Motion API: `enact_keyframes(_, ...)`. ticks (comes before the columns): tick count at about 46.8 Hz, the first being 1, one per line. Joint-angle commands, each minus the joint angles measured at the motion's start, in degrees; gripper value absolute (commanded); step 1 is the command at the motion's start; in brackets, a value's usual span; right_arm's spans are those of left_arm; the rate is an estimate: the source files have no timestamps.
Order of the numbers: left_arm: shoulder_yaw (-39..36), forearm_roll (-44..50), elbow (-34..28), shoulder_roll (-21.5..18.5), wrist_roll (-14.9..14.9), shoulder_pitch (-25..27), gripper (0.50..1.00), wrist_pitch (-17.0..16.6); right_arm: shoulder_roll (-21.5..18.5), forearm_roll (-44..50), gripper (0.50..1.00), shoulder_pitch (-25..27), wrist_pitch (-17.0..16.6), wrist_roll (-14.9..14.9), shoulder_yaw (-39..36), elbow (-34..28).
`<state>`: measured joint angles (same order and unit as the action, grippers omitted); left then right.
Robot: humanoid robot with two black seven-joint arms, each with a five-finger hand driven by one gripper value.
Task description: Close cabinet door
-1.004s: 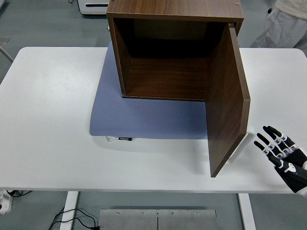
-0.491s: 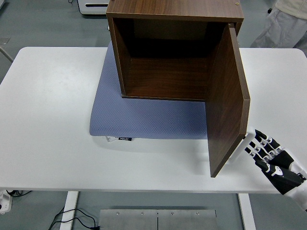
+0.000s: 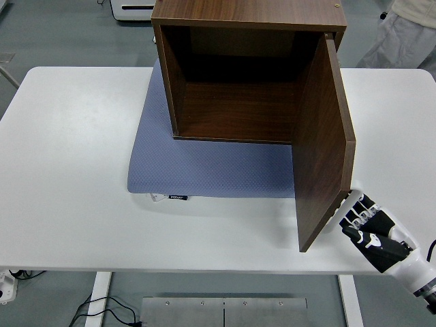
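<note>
While the cabinet door (image 3: 323,139) hangs wide open, swung out toward me on its right-hand hinge, I'm looking straight into the cabinet (image 3: 248,68) — a dark walnut-grain box, flat panels, square edges, hollow and shadowed inside. It sits at the far middle of the white surface (image 3: 68,170), on a blue-grey mat (image 3: 204,167) with a fine dotted weave and a small label at its near edge. The door's lower free corner reaches almost to the surface's near edge.

My right hand (image 3: 371,228) is down at the near right, black with white knuckle segments, its fingers (image 3: 355,214) stretched out and together, gripping nothing, tips against the outer face of the door near its bottom edge. A second ago that hand lay well clear to the right, fingers fanned; now it has slid in to the panel — the door itself hasn't budged yet. A person's light sleeve (image 3: 409,13) shows at the top right.
</note>
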<state>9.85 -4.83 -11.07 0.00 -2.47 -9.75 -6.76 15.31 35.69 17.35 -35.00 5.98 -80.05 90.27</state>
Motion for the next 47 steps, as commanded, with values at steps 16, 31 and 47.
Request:
enact_keyframes(16,0.0,0.0,0.0,0.0,0.0,0.0,1.000,0.1,-0.5,0.0,1.000,-3.5,0.0,-0.8,3.1,-0.4)
enact_keyframes(31,0.0,0.0,0.0,0.0,0.0,0.0,1.000,0.0,-2.5,0.1,1.000,-6.2,0.0,-0.9,5.5,-1.9)
enact_keyframes(47,0.0,0.0,0.0,0.0,0.0,0.0,1.000,0.0,-4.0,0.0,1.000,-11.2,0.0,-1.2,6.8,-6.2)
